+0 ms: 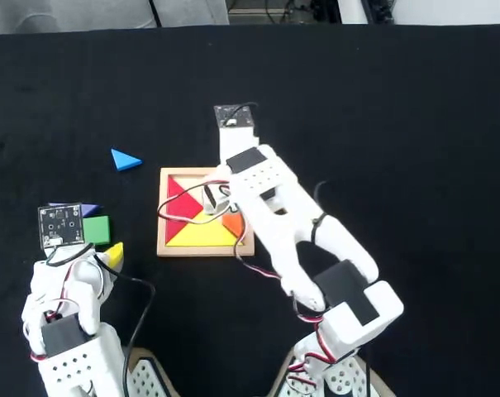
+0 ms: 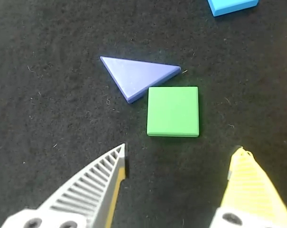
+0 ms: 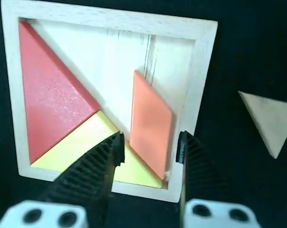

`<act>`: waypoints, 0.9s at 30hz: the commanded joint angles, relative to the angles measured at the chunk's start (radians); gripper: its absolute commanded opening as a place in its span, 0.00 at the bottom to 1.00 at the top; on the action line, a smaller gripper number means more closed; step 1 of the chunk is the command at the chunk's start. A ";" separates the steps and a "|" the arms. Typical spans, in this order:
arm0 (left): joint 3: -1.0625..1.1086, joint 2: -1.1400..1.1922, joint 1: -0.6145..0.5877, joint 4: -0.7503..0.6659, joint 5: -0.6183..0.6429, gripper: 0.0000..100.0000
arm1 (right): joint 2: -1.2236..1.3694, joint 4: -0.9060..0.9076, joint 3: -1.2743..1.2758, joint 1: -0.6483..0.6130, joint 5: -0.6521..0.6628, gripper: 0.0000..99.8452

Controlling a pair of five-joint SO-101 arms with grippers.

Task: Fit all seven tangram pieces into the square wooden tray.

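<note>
**A:** What sits nearest, on the left side of the desk?

**B:** The left jaws, spread wide and holding nothing. The green square lies flat just beyond their tips, lined up with the gap but not inside it.

**A:** And past the square?

**B:** A purple triangle lies on its far side. One edge runs close by the square's far left corner, and they seem to touch there.

**A:** Where is the tray?

**B:** To the right of those pieces, under the right arm. A yellow triangle fills the near side of it and a red triangle the left side. The far right part shows bare wood.

**A:** And the right jaws?

**B:** They are partly open over the tray's near right corner. The near end of the orange slanted piece lies between the tips, with a slim gap on each side. One tip is over the yellow triangle, the other by the tray's rim.

**A:** Anything outside the tray?

**B:** A pale triangle lies on the desk, apart from the rim on the orange piece's side. A blue triangle lies farthest off, beyond the tray's far left corner.
</note>
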 commanded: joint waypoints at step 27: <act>0.021 -0.009 0.007 -0.003 -0.006 0.34 | 0.240 0.072 -0.292 0.040 0.241 0.05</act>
